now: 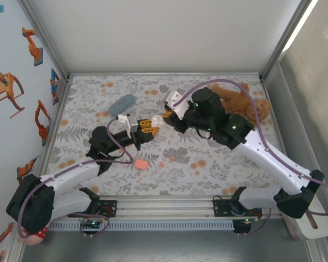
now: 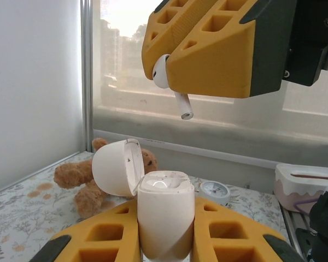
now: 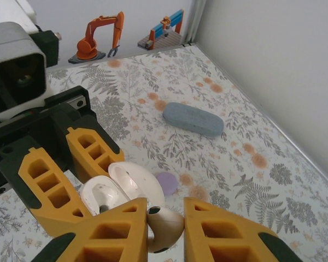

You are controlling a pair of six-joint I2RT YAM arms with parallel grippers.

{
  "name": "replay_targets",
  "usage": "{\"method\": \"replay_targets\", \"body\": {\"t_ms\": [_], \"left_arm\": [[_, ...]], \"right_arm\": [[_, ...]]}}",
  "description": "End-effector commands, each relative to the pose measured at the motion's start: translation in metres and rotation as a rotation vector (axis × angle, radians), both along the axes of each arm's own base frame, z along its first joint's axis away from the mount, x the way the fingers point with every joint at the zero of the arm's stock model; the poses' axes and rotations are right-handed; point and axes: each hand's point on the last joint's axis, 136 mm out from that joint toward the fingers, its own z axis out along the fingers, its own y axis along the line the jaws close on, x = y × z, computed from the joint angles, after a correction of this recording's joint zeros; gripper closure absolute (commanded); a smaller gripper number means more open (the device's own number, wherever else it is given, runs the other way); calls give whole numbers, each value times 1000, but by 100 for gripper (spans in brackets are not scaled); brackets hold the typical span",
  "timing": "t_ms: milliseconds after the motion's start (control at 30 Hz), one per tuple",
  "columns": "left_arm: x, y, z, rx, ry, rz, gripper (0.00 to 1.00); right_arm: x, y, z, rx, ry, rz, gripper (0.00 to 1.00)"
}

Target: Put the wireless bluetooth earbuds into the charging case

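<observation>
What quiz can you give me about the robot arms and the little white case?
1. True or false: the white case is open.
2. What is the right gripper pinching? A) a spoon B) a white earbud C) a coin
3. Which gripper holds the case?
Key: 1 true; 2 B; 3 the left gripper.
</observation>
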Motion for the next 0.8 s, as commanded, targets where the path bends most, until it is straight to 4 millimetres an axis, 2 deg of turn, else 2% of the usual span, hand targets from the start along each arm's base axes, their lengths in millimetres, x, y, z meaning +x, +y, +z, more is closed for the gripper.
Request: {"method": "replay_targets", "body": {"t_ms": [0,300,767], "left_arm": [[-8,-2,21,-50,-43,-41,100],[-9,-2,22,-52,-48,-43,100],[-10,-1,25,-55,-53,-41,100]], "right_arm": [[1,7,15,4,-98,13,81],[-4,23,6,-37,-132,49,81],[-3,30,-8,-99,-146,52,80]]}}
